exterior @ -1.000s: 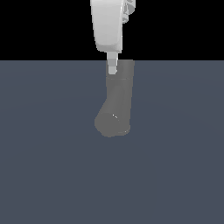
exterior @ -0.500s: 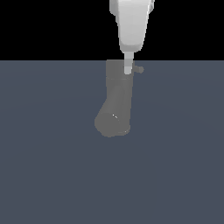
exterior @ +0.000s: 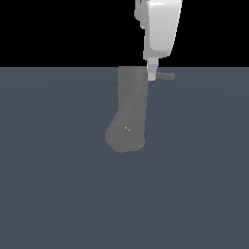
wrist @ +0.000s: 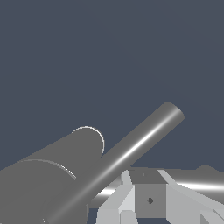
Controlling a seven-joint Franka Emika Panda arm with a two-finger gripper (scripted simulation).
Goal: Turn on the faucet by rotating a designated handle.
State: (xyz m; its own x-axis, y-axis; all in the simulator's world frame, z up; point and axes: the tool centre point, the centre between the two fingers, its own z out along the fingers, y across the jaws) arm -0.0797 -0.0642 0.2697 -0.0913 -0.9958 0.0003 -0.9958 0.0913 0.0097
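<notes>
The handle (exterior: 164,76) juts horizontally toward the exterior view's right from the faucet (exterior: 129,114).

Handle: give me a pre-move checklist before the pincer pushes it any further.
1. Handle in view, sticking out from the faucet's top toward the exterior view's right: ok.
2. Pincer at handle height, next to where the rod meets the column: ok.
3. Pincer actually touching the rod: cannot tell; the views show overlap, not contact.
4. Pincer open or shut: cannot tell; only one fingertip shows clearly.
5. Room for the rod to swing on the exterior view's right: ok, nothing visible there.
6. Rod close under the wrist camera: ok.
</notes>
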